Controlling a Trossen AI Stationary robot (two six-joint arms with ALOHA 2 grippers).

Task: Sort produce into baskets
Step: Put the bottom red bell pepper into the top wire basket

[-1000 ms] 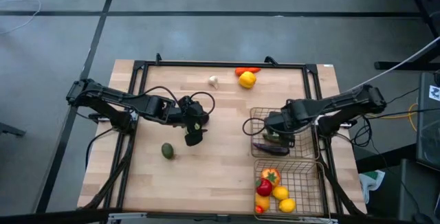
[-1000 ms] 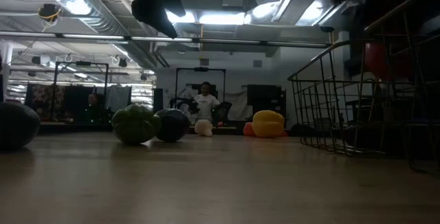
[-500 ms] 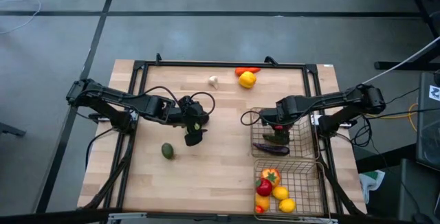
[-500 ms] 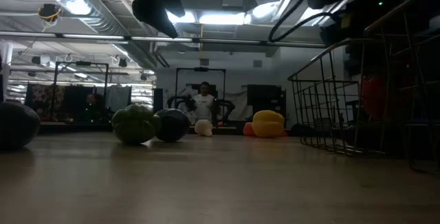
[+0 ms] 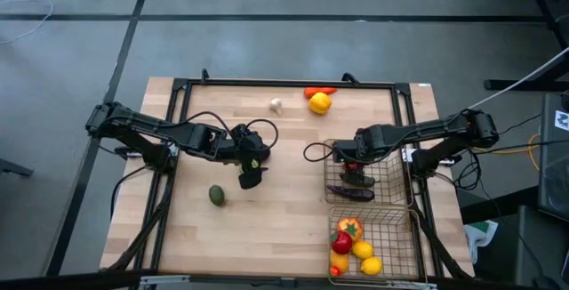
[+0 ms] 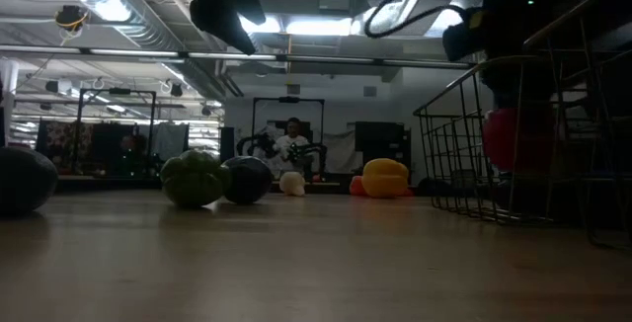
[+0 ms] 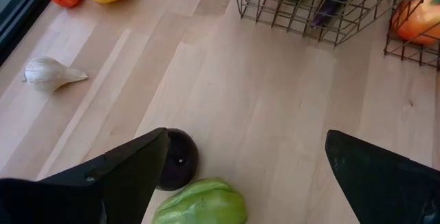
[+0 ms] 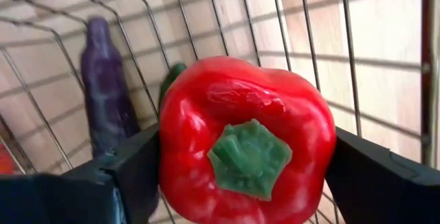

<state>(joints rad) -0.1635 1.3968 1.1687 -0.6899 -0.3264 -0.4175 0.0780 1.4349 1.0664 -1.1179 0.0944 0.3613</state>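
My right gripper [image 5: 349, 158] hangs over the far wire basket [image 5: 391, 179], shut on a red bell pepper [image 8: 247, 138], which the low view shows as a red shape [image 6: 513, 139] inside the basket walls. A purple eggplant [image 5: 349, 192] and a green piece lie on that basket's floor. The near basket [image 5: 400, 237] holds a tomato, a red piece and lemons. My left gripper [image 7: 247, 141] waits open above a green pepper [image 7: 199, 202] and a dark round piece [image 7: 175, 168] at mid-table. An avocado [image 5: 216, 195], garlic [image 5: 276, 105] and a yellow pepper [image 5: 319, 103] lie loose on the table. My right gripper pinches the red pepper between its two fingers, one finger [image 8: 137, 172] on each of two opposite side walls [image 8: 172, 148]. The fingers come from above, pointing down. The pepper sits upright, its green stem cap [image 8: 249, 157] toward the wrist, hanging clear above the basket floor.
An orange-red piece [image 5: 320, 92] lies beside the yellow pepper at the far edge. A black frame [image 5: 284, 84] borders the wooden tabletop. Bare wood stretches between the avocado and the baskets. A person stands far off in the room behind the table.
My right gripper has gone down and toward the table's left edge with the red pepper, tipping to point straight down. The pepper has sunk from the level of the far basket's rim to between its walls.
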